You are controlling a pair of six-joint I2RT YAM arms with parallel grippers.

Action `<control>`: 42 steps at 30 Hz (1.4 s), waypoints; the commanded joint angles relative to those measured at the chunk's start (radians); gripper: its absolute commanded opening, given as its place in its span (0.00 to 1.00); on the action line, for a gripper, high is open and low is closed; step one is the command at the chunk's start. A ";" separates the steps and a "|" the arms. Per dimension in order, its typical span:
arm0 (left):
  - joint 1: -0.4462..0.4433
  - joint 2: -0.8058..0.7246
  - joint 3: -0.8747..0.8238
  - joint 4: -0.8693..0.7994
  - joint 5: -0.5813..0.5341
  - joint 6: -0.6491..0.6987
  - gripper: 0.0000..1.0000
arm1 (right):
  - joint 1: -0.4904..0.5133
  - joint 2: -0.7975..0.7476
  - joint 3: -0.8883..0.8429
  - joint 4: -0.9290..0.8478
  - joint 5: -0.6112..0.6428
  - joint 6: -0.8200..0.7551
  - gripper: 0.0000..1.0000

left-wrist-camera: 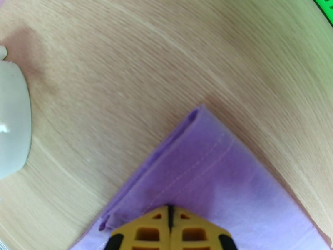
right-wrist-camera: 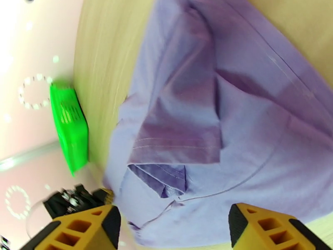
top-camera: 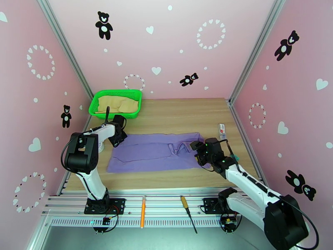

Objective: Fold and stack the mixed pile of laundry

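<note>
While the right gripper (right-wrist-camera: 172, 230) hangs spread-jawed over the right end of the lavender shirt (top-camera: 145, 157), the left gripper (left-wrist-camera: 170, 213) sits pressed together on its far-left corner, mid-table; beyond, the tan garment (top-camera: 118, 104) lies in the green basket (top-camera: 112, 115).

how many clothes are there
2: purple shirt spread on the table centre; tan garment in the green basket, back left. More could lie hidden beneath it.

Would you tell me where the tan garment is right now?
The tan garment lies in the green basket at the table's far left, top view.
</note>
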 commanded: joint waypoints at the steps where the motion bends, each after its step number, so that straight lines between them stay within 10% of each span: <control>1: -0.003 0.000 -0.007 -0.004 -0.031 0.019 0.00 | 0.009 -0.005 -0.020 0.037 0.044 0.186 0.71; 12: -0.005 -0.002 -0.002 -0.006 -0.034 0.024 0.00 | 0.032 0.273 0.058 0.208 -0.046 0.234 0.60; 42: -0.005 -0.016 -0.005 -0.013 -0.045 0.031 0.00 | 0.043 0.381 0.160 0.118 0.030 0.174 0.65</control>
